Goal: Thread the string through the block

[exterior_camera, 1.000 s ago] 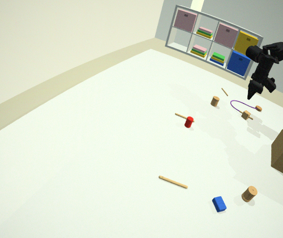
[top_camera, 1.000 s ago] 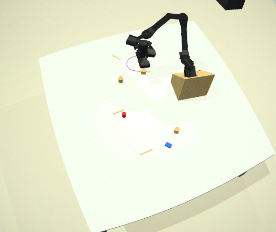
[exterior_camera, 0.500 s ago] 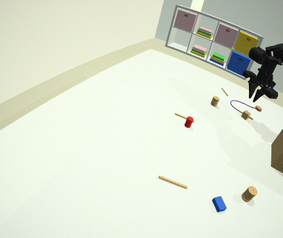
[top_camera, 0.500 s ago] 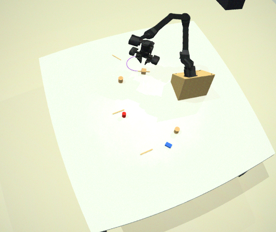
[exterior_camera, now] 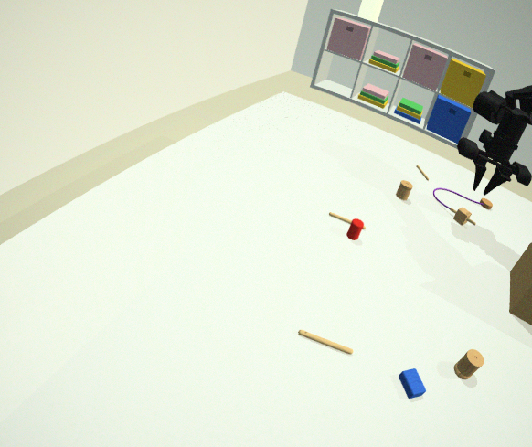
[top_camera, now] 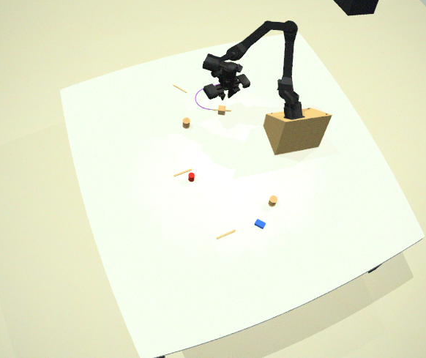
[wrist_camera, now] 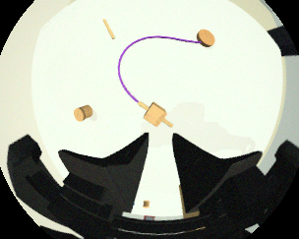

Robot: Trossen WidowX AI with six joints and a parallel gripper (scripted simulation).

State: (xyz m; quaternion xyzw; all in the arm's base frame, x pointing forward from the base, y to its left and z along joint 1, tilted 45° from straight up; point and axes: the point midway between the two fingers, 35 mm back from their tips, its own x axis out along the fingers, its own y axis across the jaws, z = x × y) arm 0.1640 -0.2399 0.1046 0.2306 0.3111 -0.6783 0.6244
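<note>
The wooden block (top_camera: 221, 110) (exterior_camera: 462, 216) (wrist_camera: 154, 114) rests on the table. The stick (top_camera: 229, 110) (exterior_camera: 472, 222) (wrist_camera: 168, 124) sits through its hole, with an end out at each side. The purple string (top_camera: 195, 99) (exterior_camera: 441, 188) (wrist_camera: 119, 67) joins the stick's end on one side and curves round to the round button (exterior_camera: 486, 203) (wrist_camera: 206, 37), which the arm hides in the top view. My gripper (top_camera: 228, 97) (exterior_camera: 480, 191) (wrist_camera: 160, 135) is partly open and empty, above the table near the block, touching nothing.
Loose sticks (top_camera: 179, 88) (top_camera: 182, 172) (top_camera: 225, 234) lie on the table. Wooden cylinders (top_camera: 186, 122) (top_camera: 273, 200), a red cylinder (top_camera: 191, 177) and a blue block (top_camera: 260, 223) stand apart. The arm's wooden base (top_camera: 301, 135) is right of the block in the top view.
</note>
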